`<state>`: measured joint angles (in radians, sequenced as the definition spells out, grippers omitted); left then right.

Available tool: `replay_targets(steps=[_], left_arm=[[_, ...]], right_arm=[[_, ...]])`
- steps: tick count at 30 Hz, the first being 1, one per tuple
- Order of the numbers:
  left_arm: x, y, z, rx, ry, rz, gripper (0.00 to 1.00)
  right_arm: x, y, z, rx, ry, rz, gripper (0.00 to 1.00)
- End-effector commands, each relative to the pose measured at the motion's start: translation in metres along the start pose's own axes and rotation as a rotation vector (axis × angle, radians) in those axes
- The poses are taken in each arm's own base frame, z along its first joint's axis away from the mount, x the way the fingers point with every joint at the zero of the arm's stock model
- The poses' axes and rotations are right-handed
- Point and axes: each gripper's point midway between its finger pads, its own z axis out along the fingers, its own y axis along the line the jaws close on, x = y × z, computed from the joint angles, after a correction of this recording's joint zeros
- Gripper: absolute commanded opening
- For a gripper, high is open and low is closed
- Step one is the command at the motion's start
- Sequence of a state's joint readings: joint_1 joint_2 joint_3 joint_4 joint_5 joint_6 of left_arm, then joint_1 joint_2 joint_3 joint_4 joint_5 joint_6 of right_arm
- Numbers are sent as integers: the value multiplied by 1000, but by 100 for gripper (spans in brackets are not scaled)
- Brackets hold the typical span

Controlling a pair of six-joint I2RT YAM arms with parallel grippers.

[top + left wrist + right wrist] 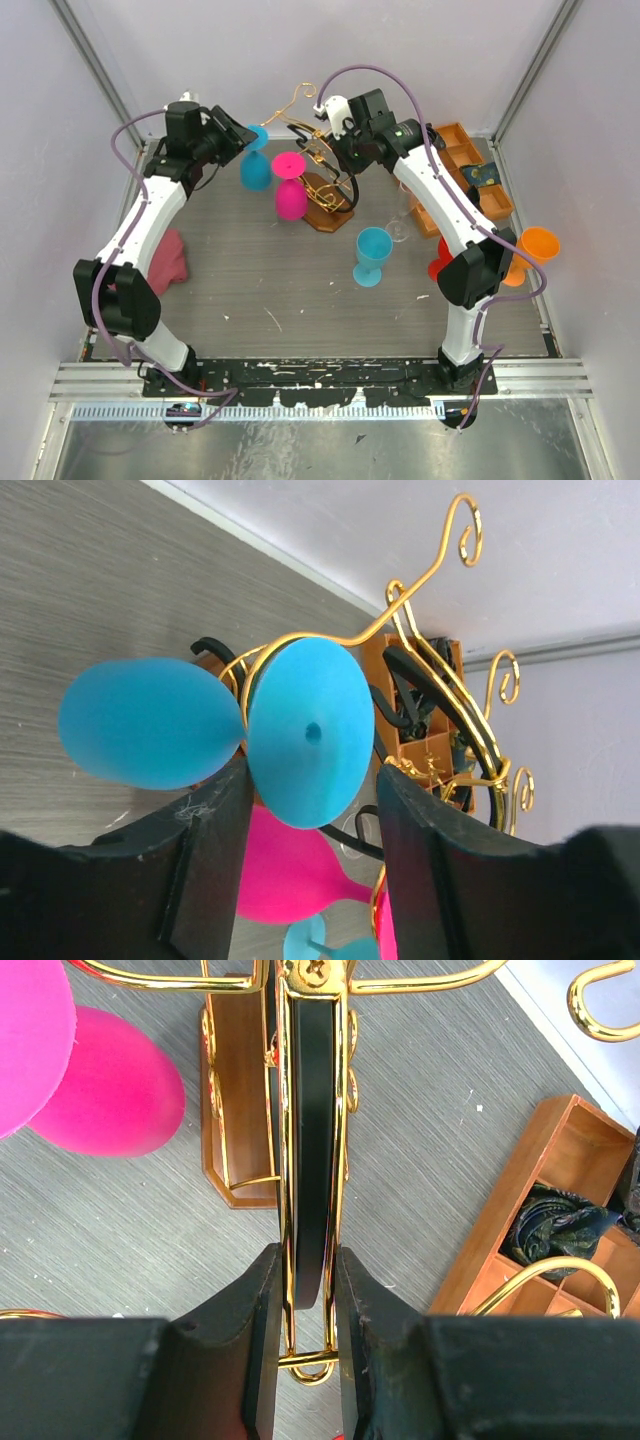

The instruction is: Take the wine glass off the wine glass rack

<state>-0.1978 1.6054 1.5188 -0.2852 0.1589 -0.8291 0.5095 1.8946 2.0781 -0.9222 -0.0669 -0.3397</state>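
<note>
A blue wine glass (254, 168) hangs upside down from the left arm of the gold wire wine glass rack (318, 160). In the left wrist view its round foot (310, 730) sits in the rack's wire (488, 770), with its bowl (145, 735) to the left. My left gripper (312, 775) is open and straddles the foot's lower edge, with only slim gaps at its fingers (215, 850). A pink glass (290, 195) hangs beside the blue one. My right gripper (308, 1260) is shut on the rack's upright gold wire loop (285, 1160) above the wooden base (235, 1090).
Another blue glass (372, 255) stands on the table in front of the rack. An orange glass (540, 245) and a red one (438, 262) are by the right arm. A compartmented wooden tray (470, 165) lies at the back right. A pink cloth (170, 260) lies at the left.
</note>
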Motion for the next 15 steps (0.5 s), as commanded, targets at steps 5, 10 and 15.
replay_targets(steps=[5,10,15], left_arm=[[-6,-9,-2,39,-15,-18,36],[-16,-1,-11,15,-72,-14,21],[-35,8,-15,-19,-153,-20,0]], right_arm=[[-60,-2,-65,26,-236,-51,7],[-60,-2,-62,24,-231,-49,7],[-58,-3,-62,31,-225,-51,7]])
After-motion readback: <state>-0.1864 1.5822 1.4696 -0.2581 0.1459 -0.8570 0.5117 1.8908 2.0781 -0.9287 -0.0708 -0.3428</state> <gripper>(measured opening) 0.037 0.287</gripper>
